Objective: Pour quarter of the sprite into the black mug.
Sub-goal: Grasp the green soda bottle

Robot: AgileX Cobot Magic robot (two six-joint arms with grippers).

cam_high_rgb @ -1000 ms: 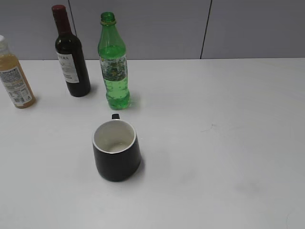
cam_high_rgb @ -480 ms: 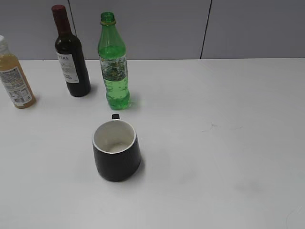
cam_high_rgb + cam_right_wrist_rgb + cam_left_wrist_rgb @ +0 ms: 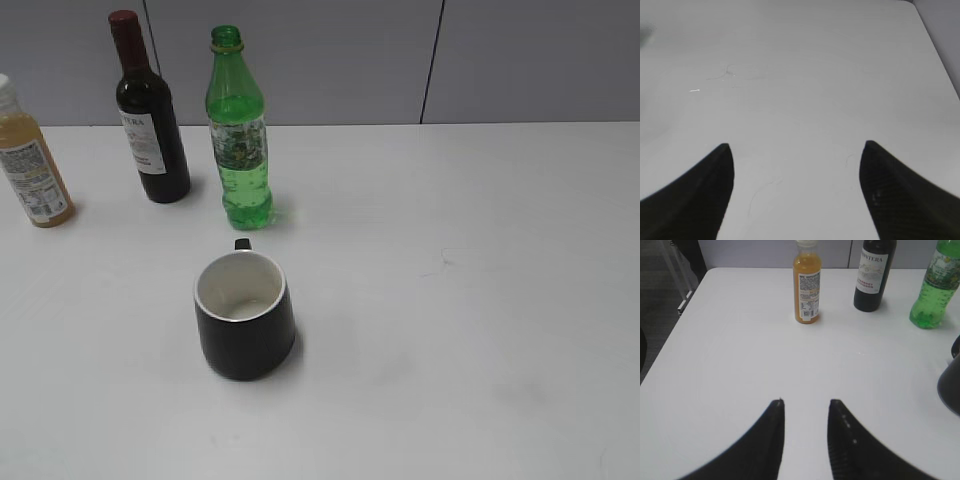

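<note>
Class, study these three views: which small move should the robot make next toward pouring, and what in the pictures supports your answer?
Probably reach the left claw toward the sprite. The bottle stands upright, uncapped and untouched behind the mug, which looks empty. Both claws are open and hold nothing, and the left wrist view shows the sprite ahead to its right, while the right claw faces bare table.
</note>
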